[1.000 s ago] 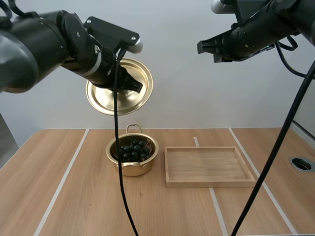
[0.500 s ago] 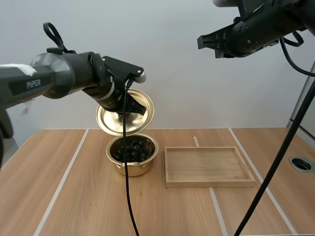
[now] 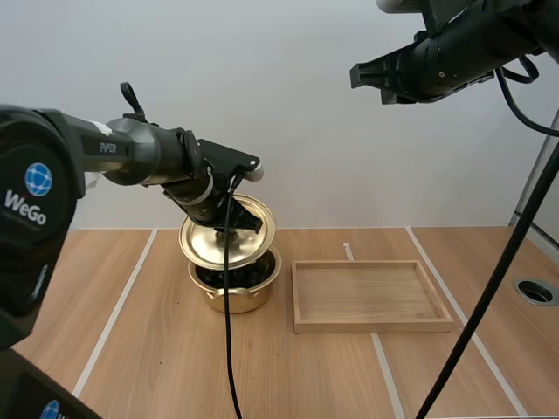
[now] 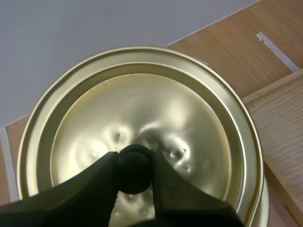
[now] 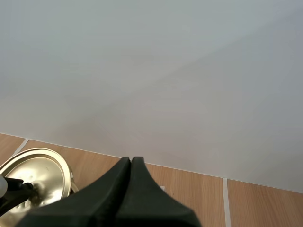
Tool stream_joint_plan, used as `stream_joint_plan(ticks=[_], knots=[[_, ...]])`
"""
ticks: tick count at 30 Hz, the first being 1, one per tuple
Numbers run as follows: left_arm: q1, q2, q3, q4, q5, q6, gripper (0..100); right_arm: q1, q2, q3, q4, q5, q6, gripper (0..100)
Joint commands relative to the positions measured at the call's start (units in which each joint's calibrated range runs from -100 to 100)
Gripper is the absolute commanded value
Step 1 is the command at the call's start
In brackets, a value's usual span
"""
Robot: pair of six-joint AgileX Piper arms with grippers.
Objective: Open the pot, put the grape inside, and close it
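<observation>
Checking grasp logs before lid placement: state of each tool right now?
Left tool: closed on the lid, held tilted over the pot.
Right tool: closed, holding nothing, up in the air.

The wooden tray (image 3: 373,295) sat flat on the table (image 3: 131,349), long side toward the camera; a round hole (image 3: 534,291) lay near the table's right edge, apart from the tray.

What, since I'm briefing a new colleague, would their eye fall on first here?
The gold lid, pinched by its black knob in the left gripper and tilted over the gold pot of dark grapes mid-table. Next come the right gripper, shut on nothing and raised high, and the wooden tray lying beside the pot.
</observation>
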Motion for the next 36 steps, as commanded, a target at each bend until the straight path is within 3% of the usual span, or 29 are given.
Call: stream_joint_plan(ticks=[1,14,36], knots=[[-0.11,0.6,0.1,-1.2,0.0,0.2,0,-0.2,-0.8,-0.2,0.0,0.3,0.1,0],[-0.17,0.6,0.1,-5.4,6.0,4.4,0,-0.2,-0.8,-0.2,1.2,1.2,0.1,0],[-0.17,5.4,0.1,-4.6,8.0,4.5,0,-0.2,-0.8,-0.2,1.4,2.9,0.1,0]])
